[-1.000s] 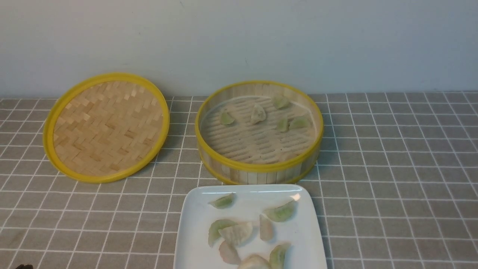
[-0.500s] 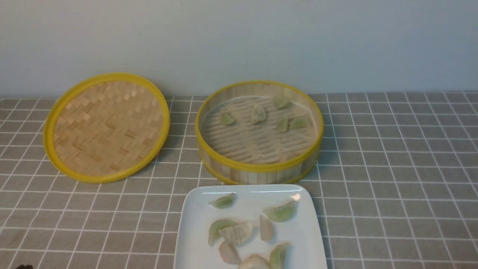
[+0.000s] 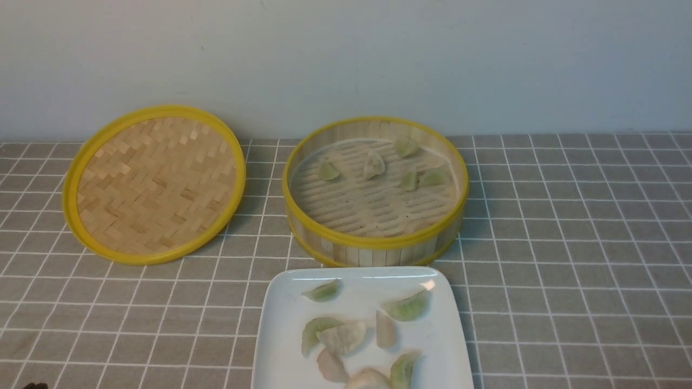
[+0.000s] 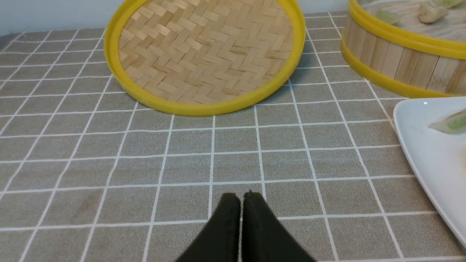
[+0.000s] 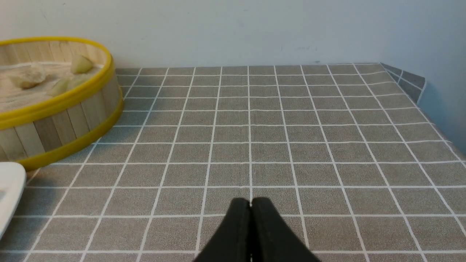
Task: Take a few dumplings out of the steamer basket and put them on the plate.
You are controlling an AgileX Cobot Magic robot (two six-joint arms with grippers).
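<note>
Grey cloth [image 5: 291, 145] open beside basket [image 3: 373, 246] & plate [image 3: 275, 324]; both pincers [image 4: 240, 198] [image 5: 250, 203] closed, empty.

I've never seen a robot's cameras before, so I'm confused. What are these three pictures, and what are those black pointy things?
One camera sits between the robot's two arms and looks forward. It shows a bamboo steamer basket holding five dumplings, its woven lid to the left, and a white plate with more dumplings, all on a grey checked tablecloth. The other two cameras ride on the wrists. The black points are each arm's tool: the left tool and the right tool. Both are shut and hold nothing.
</note>
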